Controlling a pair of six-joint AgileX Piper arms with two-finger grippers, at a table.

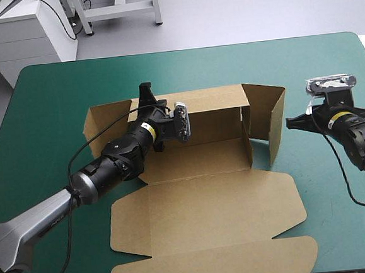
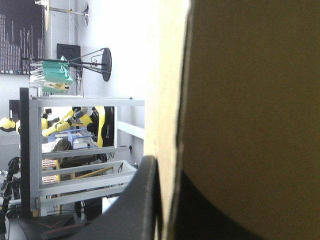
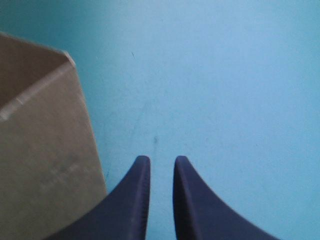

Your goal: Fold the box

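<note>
Box (image 1: 200,201) sits on the teal-green cover (image 1: 55,121), walls half up, lid flat on its near side; left gripper (image 1: 146,92) is pinched on its far wall, I'd guess to keep that upright. Right gripper (image 3: 159,162) hangs beside the box's right wall, barely parted, empty; probably lined up to push it.

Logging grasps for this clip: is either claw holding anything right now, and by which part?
The left claw is shut on the box, pinching the top edge of its raised far wall. The right claw holds nothing.

No legible text, label, brand, number or sign on the box (image 1: 200,198) or the teal-green cover (image 1: 328,55).
</note>
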